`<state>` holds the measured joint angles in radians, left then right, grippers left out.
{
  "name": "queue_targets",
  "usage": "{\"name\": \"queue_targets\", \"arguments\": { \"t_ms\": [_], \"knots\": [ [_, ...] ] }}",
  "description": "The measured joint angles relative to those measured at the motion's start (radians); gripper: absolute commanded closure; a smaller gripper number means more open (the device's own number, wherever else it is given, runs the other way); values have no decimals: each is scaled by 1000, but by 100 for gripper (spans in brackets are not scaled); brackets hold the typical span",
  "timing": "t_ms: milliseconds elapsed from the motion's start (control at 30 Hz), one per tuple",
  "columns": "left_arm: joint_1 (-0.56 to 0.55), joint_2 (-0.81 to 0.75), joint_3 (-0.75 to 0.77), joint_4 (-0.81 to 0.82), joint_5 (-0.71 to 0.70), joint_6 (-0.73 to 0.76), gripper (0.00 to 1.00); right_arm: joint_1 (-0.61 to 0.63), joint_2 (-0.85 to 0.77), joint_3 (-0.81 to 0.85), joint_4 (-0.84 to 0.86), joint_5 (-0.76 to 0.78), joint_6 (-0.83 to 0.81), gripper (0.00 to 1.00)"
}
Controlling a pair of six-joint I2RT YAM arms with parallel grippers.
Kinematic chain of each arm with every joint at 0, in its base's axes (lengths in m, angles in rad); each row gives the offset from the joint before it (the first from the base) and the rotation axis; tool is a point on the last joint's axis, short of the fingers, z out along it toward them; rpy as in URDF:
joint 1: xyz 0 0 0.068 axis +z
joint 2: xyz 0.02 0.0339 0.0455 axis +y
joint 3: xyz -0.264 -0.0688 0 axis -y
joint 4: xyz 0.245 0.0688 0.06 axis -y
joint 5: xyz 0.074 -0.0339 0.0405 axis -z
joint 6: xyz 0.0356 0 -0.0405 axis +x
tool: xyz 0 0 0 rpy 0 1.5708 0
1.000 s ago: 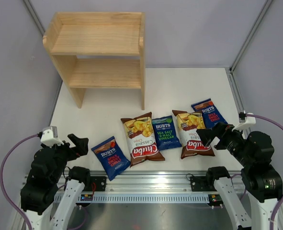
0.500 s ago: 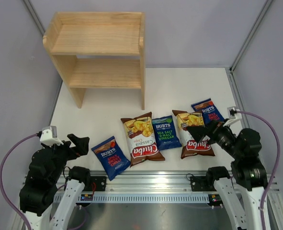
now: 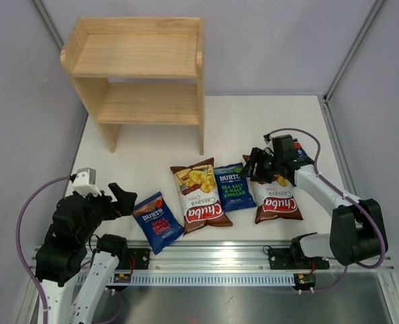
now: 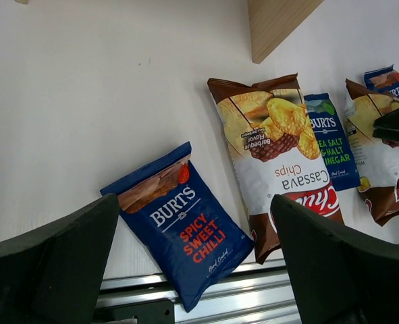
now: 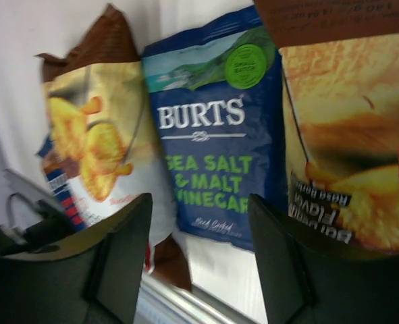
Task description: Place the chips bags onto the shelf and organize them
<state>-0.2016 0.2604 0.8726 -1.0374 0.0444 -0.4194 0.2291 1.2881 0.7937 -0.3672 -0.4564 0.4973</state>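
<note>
Right gripper (image 3: 260,166), top view: it hovers over the top edge of the right Chuba bag (image 3: 278,197), fingers apart, holding nothing. Left gripper (image 3: 123,200) sits just left of the spicy chilli Burts bag (image 3: 156,221), also spread and empty. Row on the desk (image 3: 253,125), left to right: spicy chilli Burts bag, left Chuba bag (image 3: 198,196), sea salt Burts bag (image 3: 233,187), right Chuba bag. Neighbours touch or overlap. Shelf (image 3: 138,74) stands at the far left corner, one leg close behind the left Chuba bag.

Left wrist view: my fingers are wide apart and frame the spicy chilli Burts bag, which lies flat and tilted. Beyond it are the left Chuba bag, the sea salt Burts bag and the right Chuba bag. A far-right Burts bag (image 4: 388,79) is cut off at the frame edge. One shelf leg shows at the top.

Right wrist view: fingers apart, with the sea salt Burts bag showing between them. Left Chuba bag is on one side. Right Chuba bag is on the other, close and blurred.
</note>
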Motion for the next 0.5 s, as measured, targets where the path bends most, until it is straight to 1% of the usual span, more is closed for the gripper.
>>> {"name": "queue_targets", "arguments": {
  "t_ms": [100, 233, 333, 400, 433, 500],
  "knots": [
    [0, 2, 0, 0, 8, 2, 1, 76, 74, 15, 0, 106, -23, 36],
    [1, 2, 0, 0, 13, 3, 1, 160, 131, 24, -5, 255, -41, 38],
    [1, 6, 0, 0, 16, 4, 1, 169, 185, 46, -11, 340, -50, 38],
    [1, 8, 0, 0, 18, 4, 1, 168, 223, 61, -10, 370, -56, 42],
    [2, 9, 0, 0, 19, 4, 1, 169, 245, 69, -7, 377, -59, 45],
    [2, 10, 0, 0, 21, 4, 1, 169, 285, 79, 8, 375, -64, 48]
  ]
}}
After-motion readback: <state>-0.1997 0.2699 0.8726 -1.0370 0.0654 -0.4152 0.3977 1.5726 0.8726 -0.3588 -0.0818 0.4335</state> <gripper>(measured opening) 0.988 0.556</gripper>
